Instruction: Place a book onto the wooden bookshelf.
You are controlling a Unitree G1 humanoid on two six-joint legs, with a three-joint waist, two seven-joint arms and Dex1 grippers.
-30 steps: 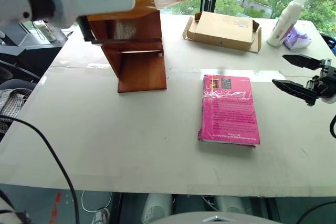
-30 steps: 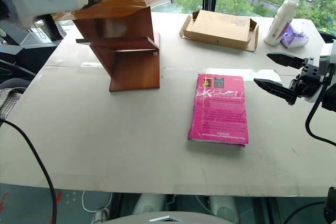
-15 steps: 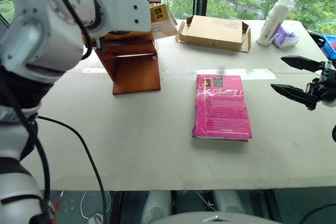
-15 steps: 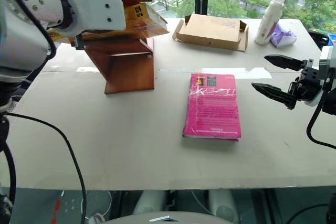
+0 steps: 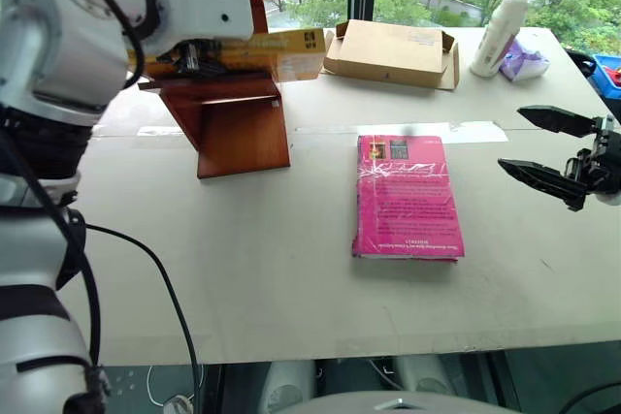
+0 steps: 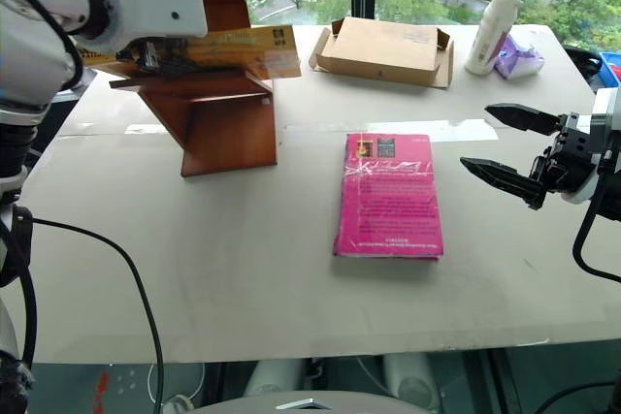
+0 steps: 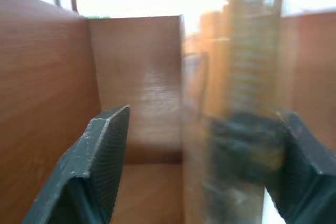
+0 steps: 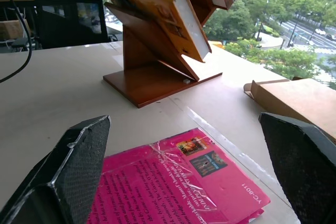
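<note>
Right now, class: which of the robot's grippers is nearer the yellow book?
Left. The left gripper is at the yellow book on the wooden bookshelf; the right gripper hangs far off, beyond the pink book.

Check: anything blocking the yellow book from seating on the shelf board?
Nothing visible does. The yellow book already lies on the shelf board of the wooden bookshelf, one end sticking out past its side. The left end effector is at it, open.

left tool (image 7: 199, 171) parted, right tool (image 5: 548, 147) spread wide
</note>
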